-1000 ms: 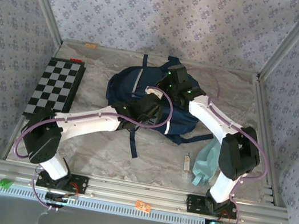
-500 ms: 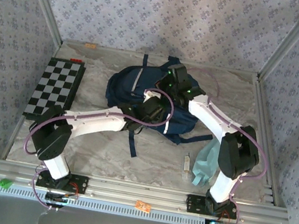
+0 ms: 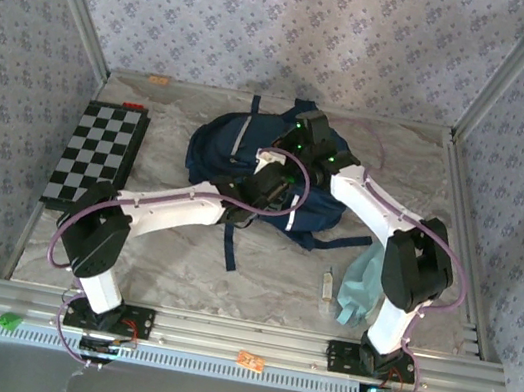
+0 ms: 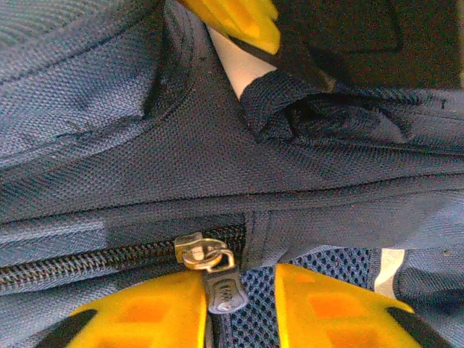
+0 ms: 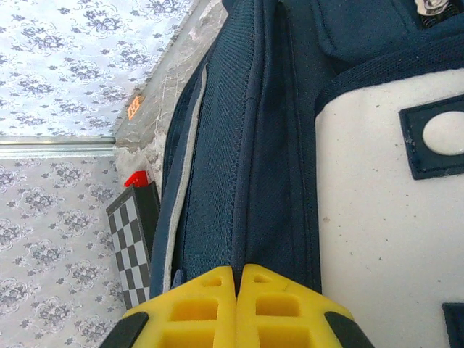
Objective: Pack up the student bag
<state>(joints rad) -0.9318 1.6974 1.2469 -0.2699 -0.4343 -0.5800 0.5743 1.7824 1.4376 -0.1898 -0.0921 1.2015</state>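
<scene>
The student bag [image 3: 220, 143], navy with thin white stripes, lies at the back centre of the table. My left gripper [image 3: 265, 189] reaches over its near side. In the left wrist view its yellow fingers [image 4: 326, 304] stand a little apart around a dark zipper pull [image 4: 223, 290] that hangs from a brass slider [image 4: 199, 251]. The pull rests against the left finger, with a gap to the right one. My right gripper [image 3: 296, 146] is on the bag's top, shut [image 5: 237, 270] on a ridge of navy fabric [image 5: 246, 167] beside a white patch [image 5: 384, 217].
A black-and-white checkerboard [image 3: 97, 155] lies at the left. A teal pouch [image 3: 360, 282] and a small pale tube [image 3: 327, 287] lie near the right arm's base. A dark strap [image 3: 230, 246] trails from the bag toward the front. Walls close the table on three sides.
My left arm has moved only slightly over the bag, and its jaws have narrowed around the zipper pull. The right arm has hardly moved.
</scene>
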